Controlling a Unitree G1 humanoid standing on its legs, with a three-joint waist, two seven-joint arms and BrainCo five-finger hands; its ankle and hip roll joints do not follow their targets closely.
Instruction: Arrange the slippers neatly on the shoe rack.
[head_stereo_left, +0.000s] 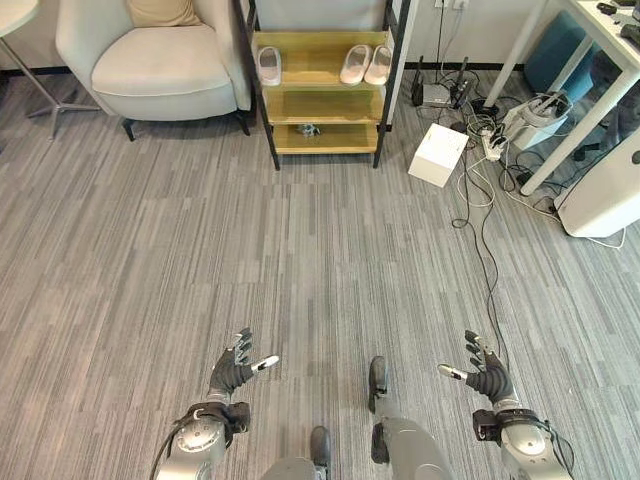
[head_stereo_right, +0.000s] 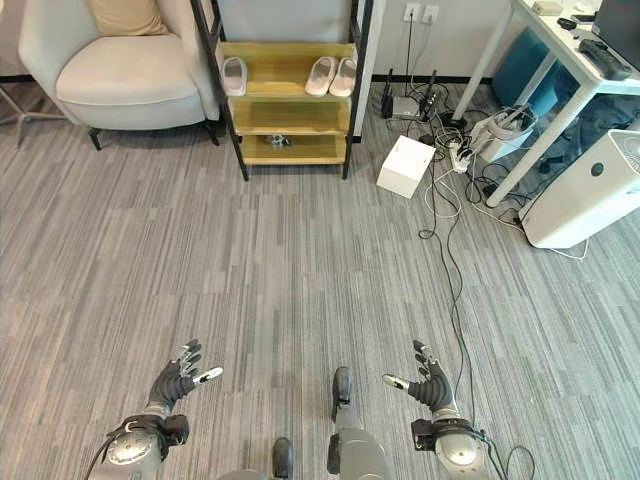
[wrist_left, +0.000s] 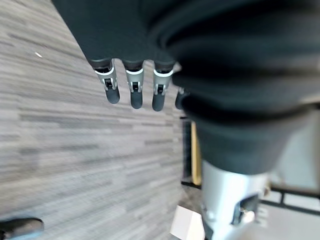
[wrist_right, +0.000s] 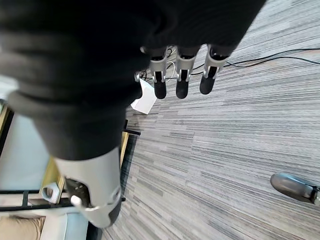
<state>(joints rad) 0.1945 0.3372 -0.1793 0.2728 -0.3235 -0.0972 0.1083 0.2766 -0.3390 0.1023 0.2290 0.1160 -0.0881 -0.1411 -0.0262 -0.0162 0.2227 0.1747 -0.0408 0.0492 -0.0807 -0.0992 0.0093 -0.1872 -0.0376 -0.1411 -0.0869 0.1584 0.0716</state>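
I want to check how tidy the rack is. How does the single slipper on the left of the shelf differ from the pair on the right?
The single slipper lies alone near the left end of one of the shoe rack's lower shelves, while the pair lies side by side near the right end. The single slipper lies straight, while the pair leans slightly to one side. All are pale and rest on the same shelf. Both hands, left hand and right hand, are open and hold nothing.

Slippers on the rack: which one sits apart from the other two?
The left slipper, alone at the left end of one of the rack's lower shelves. The other two lie side by side at the right end.
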